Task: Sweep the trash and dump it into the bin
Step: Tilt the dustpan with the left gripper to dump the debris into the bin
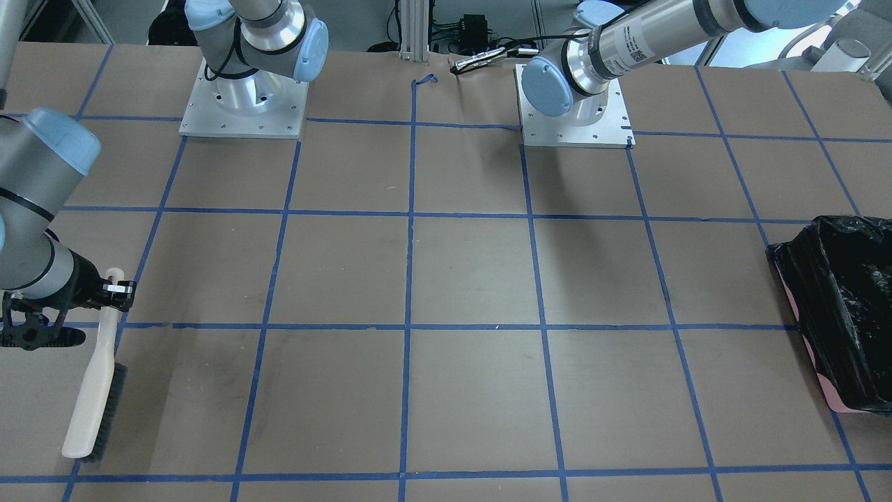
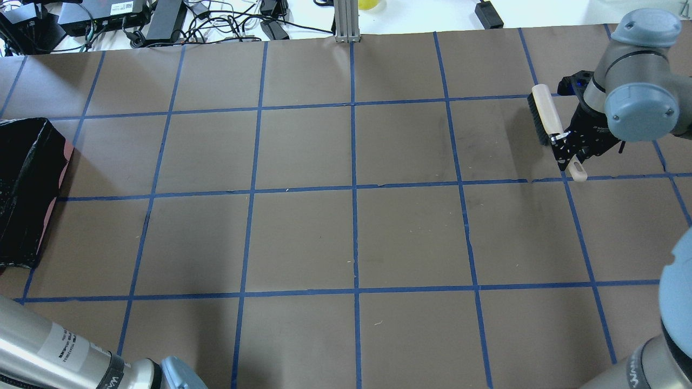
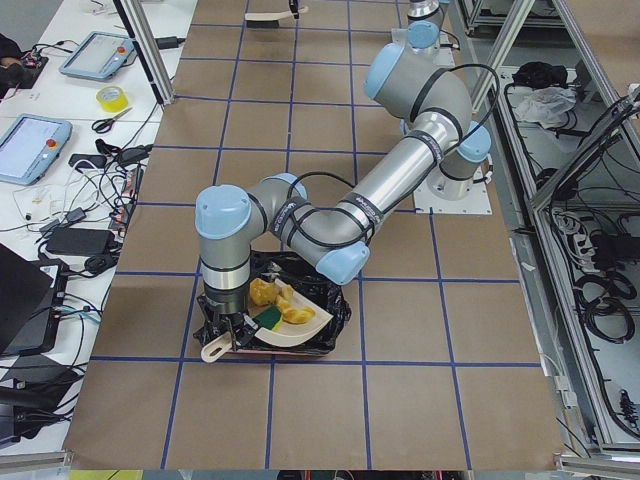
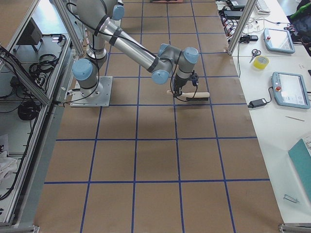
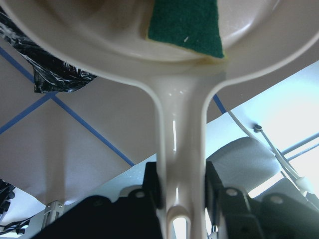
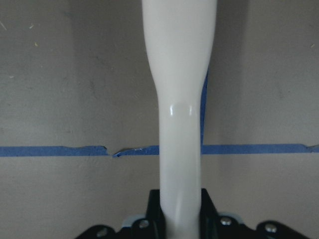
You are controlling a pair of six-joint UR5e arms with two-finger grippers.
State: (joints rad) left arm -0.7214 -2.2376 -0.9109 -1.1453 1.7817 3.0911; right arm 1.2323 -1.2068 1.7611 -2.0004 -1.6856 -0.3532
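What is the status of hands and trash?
Left hand shut on cream plastic dustpan, above black-lined pink bin. Pan holds trash, not dumped. Right hand shut on cream black-bristled brush. No obstruction seen.

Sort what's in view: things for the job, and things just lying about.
For the job: dustpan in the left gripper, carrying the green sponge, yellow lump and peel; bin; brush in the right gripper.
Lying about: yellow tape roll, scissors, tablet.

No legible text; arm label [image 1: 631, 43] print too small
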